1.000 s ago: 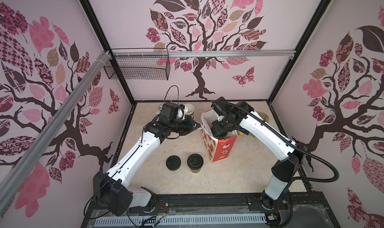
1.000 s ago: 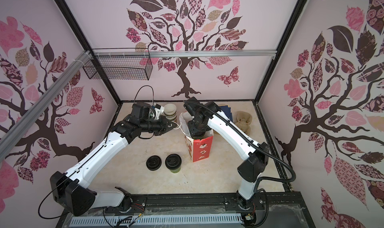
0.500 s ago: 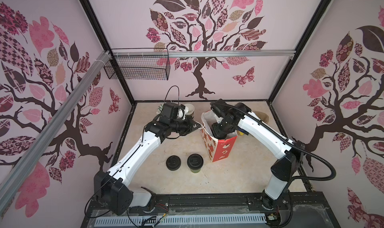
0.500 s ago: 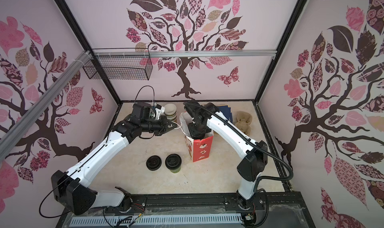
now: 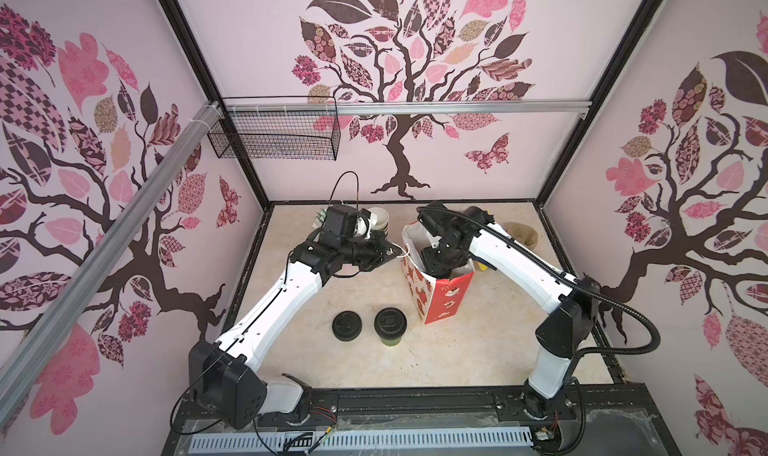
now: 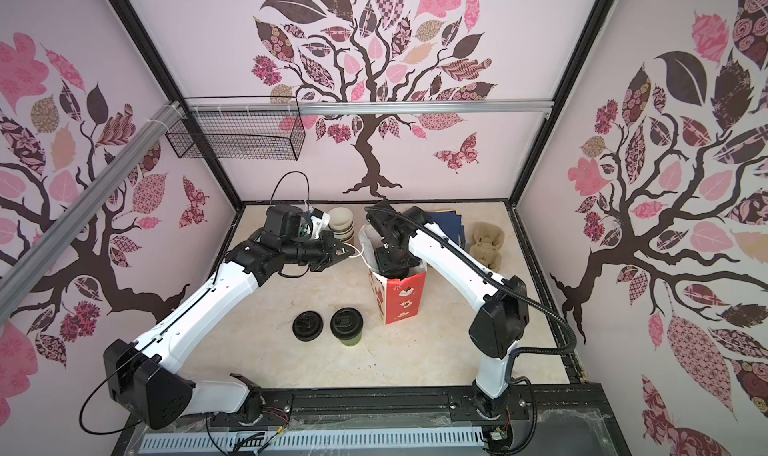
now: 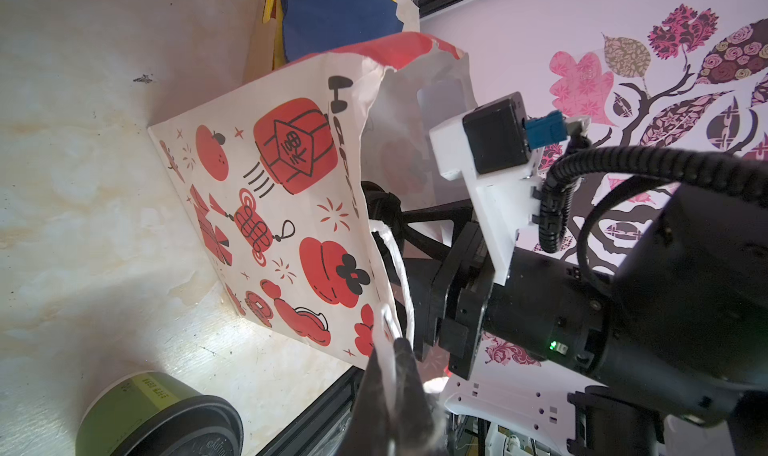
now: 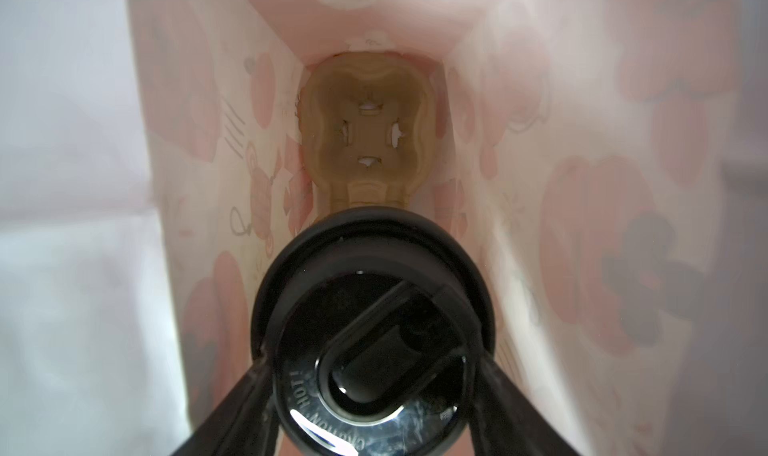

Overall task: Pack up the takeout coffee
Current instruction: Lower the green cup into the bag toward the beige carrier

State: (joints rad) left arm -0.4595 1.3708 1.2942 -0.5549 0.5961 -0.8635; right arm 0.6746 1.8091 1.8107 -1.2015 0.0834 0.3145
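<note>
Right wrist view, nearest first: one lidded cup (image 8: 374,329) clamped between the right jaws, hanging inside the paper bag (image 8: 199,184); far below, one pulp carrier (image 8: 365,129), well empty. Left jaws pinched shut on the bag's white handle (image 7: 406,283), pulling the mouth wide. In both top views, up front — second cup (image 5: 390,327) upright on the worktop (image 5: 457,350) beside one black lid stack (image 5: 347,326). Two lidded cups in all. Probably light, thin-walled, crushable, lid slick — safest held around the wall just under the lid, upright.
</note>
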